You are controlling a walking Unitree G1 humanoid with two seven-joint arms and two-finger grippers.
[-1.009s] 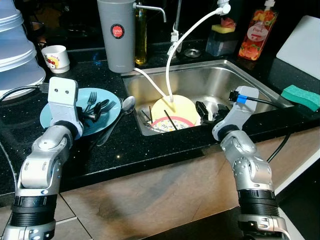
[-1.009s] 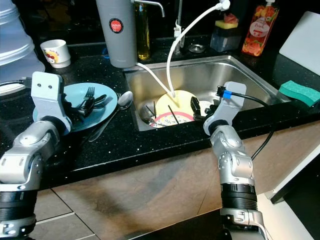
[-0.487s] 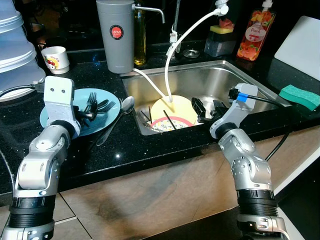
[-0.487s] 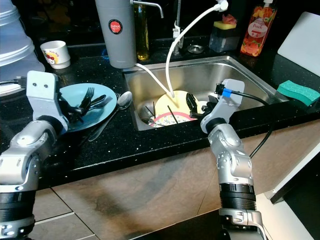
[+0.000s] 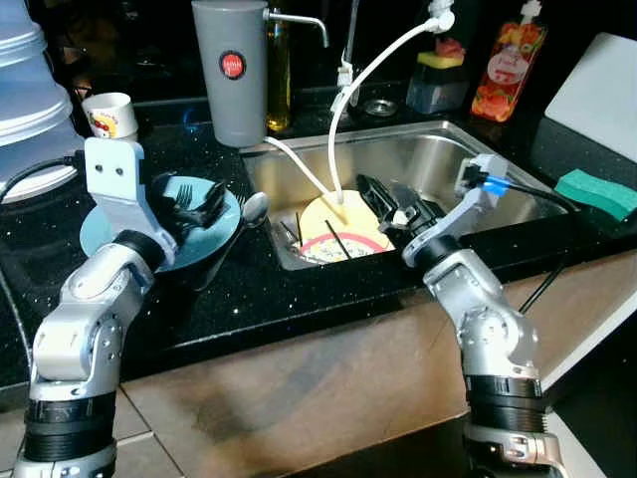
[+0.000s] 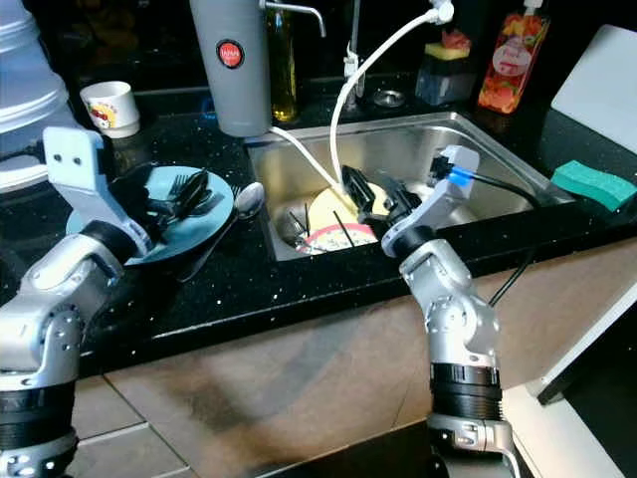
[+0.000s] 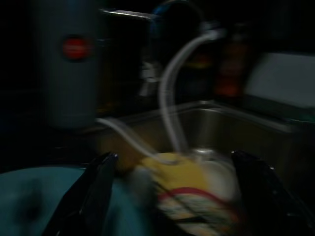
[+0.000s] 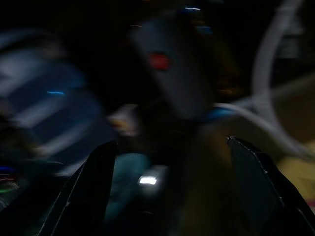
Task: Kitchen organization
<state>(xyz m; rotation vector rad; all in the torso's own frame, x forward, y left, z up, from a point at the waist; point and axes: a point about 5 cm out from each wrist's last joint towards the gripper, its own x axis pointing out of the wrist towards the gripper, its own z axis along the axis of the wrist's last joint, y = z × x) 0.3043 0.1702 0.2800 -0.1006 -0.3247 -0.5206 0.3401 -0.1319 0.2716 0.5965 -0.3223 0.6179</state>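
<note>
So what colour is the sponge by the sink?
Green sponge, clearest in the left eye view.

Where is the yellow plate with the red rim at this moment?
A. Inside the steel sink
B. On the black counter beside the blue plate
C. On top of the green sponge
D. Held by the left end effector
A: the yellow plate lies inside the sink, under the white hose, with the open right end effector hovering higher up.

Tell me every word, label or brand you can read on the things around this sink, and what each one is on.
Grey canister, round red badge: white lettering, too small to read.
Orange bottle: pale label with a word on it, too blurred to read.
White cup: a small cartoon picture, no words legible.
Yellow plate in the sink: red-rimmed pattern, no text readable.
</note>
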